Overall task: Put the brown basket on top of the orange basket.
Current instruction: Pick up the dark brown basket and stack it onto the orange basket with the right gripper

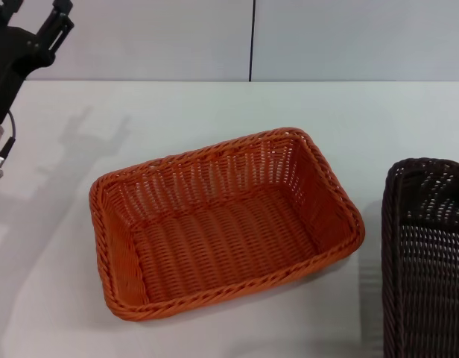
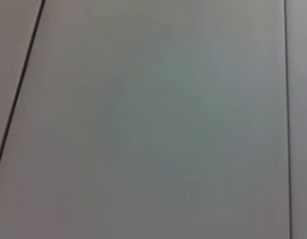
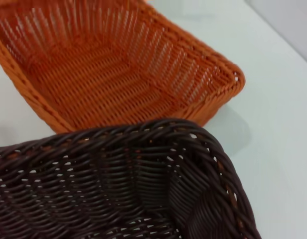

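Observation:
The orange basket [image 1: 222,224] stands upright and empty in the middle of the white table. It also shows in the right wrist view [image 3: 113,69]. The brown basket [image 1: 427,261] is just to its right, cut off by the right and bottom edges of the head view, a small gap apart from the orange one. In the right wrist view the brown basket [image 3: 113,184] fills the near part, its braided rim close to the camera. My left gripper [image 1: 36,9] is raised at the far left, open and empty. My right gripper shows in no view.
The white table [image 1: 140,112] stretches around both baskets, with a grey panelled wall [image 1: 326,37] behind it. The left wrist view shows only a plain grey panelled surface [image 2: 153,119]. A cable [image 1: 4,149] hangs from the left arm.

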Motion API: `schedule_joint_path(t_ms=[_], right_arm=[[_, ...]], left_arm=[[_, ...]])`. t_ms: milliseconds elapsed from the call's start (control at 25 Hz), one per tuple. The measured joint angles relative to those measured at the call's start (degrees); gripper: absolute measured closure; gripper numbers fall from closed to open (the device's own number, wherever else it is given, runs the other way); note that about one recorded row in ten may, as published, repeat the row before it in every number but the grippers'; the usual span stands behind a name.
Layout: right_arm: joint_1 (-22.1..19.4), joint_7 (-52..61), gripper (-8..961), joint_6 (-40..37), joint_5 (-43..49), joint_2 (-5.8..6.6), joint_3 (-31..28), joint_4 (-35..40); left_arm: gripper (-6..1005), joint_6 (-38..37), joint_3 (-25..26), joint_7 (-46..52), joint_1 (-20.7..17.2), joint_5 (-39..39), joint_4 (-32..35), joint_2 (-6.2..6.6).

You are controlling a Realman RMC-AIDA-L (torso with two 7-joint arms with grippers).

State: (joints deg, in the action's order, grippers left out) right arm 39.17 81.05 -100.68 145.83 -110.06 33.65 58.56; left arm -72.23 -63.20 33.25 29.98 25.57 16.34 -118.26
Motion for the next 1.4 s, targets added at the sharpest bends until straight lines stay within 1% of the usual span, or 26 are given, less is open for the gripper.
schedule_joint_path(t_ms=[40, 200, 360, 640, 720, 760, 800, 840, 880, 920, 960, 1000, 1160, 1320, 1400], right_arm=[[-0.3, 0.0, 729, -1.3, -0.3, 0.02, -1.4, 0.4], [-0.8, -0.2, 743, -3.3, -1.3, 0.11, -3.2, 1.3], [-2.2, -0.5, 770, -7.3, -5.0, 0.42, -5.5, 2.8], [-3.1, -2.1, 776, -11.0, -7.0, 0.67, -8.6, 2.5], [-3.5, -2.6, 779, -11.4, -7.9, 0.90, -9.0, 1.8], [-4.0, -3.3, 781, -11.5, -9.8, 1.49, -9.0, 0.1], [-4.0, -3.3, 783, -11.5, -9.8, 1.49, -9.0, 0.1], [-4.3, -3.7, 785, -11.7, -11.7, 2.17, -9.0, -1.8], [-4.3, -3.7, 786, -11.7, -11.7, 2.17, -9.0, -1.8], [-4.4, -4.0, 788, -11.8, -12.8, 2.49, -9.0, -2.7], [-4.4, -4.6, 790, -12.0, -14.5, 3.07, -9.0, -4.5], [-4.4, -4.6, 791, -12.0, -14.5, 3.07, -9.0, -4.5], [-3.7, -5.3, 793, -11.7, -17.1, 4.06, -9.0, -8.5], [-3.0, -5.3, 794, -11.1, -17.6, 4.09, -9.0, -9.5], [-2.6, -5.2, 795, -10.5, -17.8, 3.88, -9.1, -9.8]], left_arm=[[165, 0.0, 0.1, 0.0, 0.0, 0.0, 0.0, 0.03], [165, 0.5, 0.5, -0.8, 0.2, 0.0, 0.0, 0.08], [165, 1.3, 0.5, -1.6, 0.6, 0.0, 0.2, 0.08], [165, 1.5, 0.6, -2.4, 0.9, 0.0, 0.5, -0.10], [165, 1.6, 0.6, -2.4, 0.9, 0.0, 0.5, -0.11], [165, 1.8, 0.6, -2.4, 1.0, 0.0, 0.5, -0.12], [165, 1.8, 0.6, -2.4, 1.0, 0.0, 0.5, -0.12], [165, 1.8, 0.6, -2.4, 1.0, 0.0, 0.5, -0.12], [165, 1.8, 0.6, -2.4, 0.9, 0.0, 0.5, -0.12], [165, 1.8, 0.6, -2.4, 0.9, 0.0, 0.5, -0.13], [165, 1.8, 0.6, -2.4, 0.7, 0.0, 0.5, -0.13], [165, 1.8, 0.6, -2.4, 0.7, 0.0, 0.5, -0.13], [165, 1.7, 0.6, -2.4, 0.5, -0.4, 0.5, -0.19], [165, 1.8, 0.6, -2.3, 0.3, -1.6, 0.2, -0.13], [165, 1.6, 0.6, -1.9, -0.2, -2.0, 0.3, -0.13]])
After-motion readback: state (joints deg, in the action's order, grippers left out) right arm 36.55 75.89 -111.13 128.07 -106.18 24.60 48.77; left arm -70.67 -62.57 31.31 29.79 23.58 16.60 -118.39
